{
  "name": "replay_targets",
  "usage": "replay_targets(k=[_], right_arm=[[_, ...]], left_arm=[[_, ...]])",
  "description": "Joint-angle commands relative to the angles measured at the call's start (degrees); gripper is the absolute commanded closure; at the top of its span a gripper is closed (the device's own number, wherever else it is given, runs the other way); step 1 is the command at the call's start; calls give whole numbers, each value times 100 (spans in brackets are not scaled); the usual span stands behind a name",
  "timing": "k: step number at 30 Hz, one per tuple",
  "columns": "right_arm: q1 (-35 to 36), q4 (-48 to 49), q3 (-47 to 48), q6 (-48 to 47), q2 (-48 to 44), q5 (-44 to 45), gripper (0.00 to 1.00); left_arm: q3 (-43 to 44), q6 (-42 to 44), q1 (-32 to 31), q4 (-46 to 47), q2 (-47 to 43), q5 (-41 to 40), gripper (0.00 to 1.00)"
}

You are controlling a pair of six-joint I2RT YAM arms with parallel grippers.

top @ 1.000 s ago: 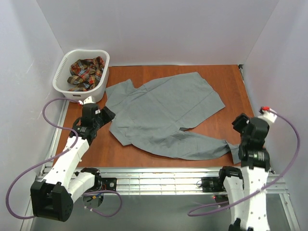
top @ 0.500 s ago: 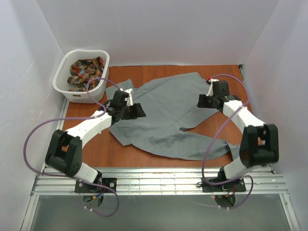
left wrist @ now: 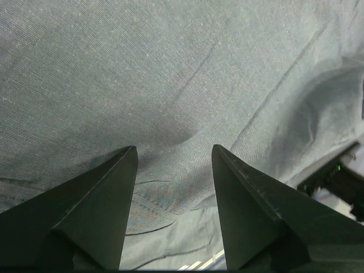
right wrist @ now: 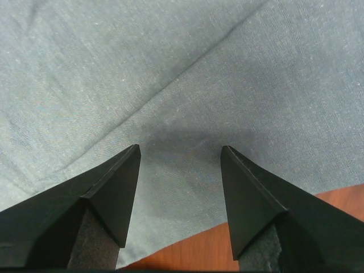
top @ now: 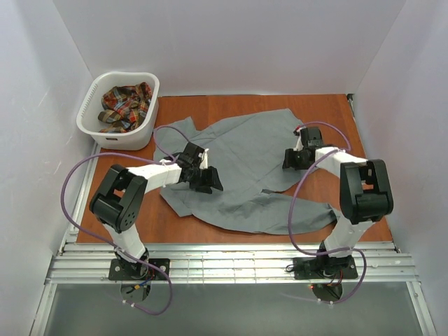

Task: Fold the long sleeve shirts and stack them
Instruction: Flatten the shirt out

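Top external: grey shirt point(top: 245, 157) spread across counter point(top: 336, 119); plaid shirt point(top: 124, 105) in far-left basket point(top: 94, 129) | my left gripper point(top: 206, 178) and right gripper point(top: 292, 159) half-wide over grey cloth, holding nothing | I judge it soft, light, limp: pinch the edges.

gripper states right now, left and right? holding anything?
Left gripper: open over the grey shirt, nothing held.
Right gripper: open over the same shirt near its edge, nothing held.
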Motion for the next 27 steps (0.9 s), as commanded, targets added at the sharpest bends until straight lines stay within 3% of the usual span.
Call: replay_targets(k=[1, 6, 11, 15, 16, 19, 23, 27], right_arm=[[-12, -654, -705, 574, -506, 144, 46], [-3, -1409, -1627, 891, -1403, -216, 40], [85, -1894, -2287, 988, -2984, -576, 34], [190, -2201, -2035, 612, -3689, -543, 33], [190, -2262, -1642, 506, -3698, -490, 33], [199, -2071, -1086, 207, -3541, -200, 34], [216, -1720, -426, -136, -3032, -427, 34], [611, -1411, -416, -198, -2478, -69, 34]], left_arm=[[-487, -97, -87, -606, -377, 388, 49], [-1031, 26, -87, -1265, -1168, 117, 48], [-1331, -149, -87, -1670, -2223, 46, 45], [-1227, -431, -35, -1775, -2839, -524, 37], [-1026, -466, 35, -1819, -2909, -995, 36], [-368, -247, 377, -1855, -2717, -1684, 31], [616, 149, 914, -1452, -1910, -2456, 25], [1629, 9, 1117, -1161, -699, -2993, 24]])
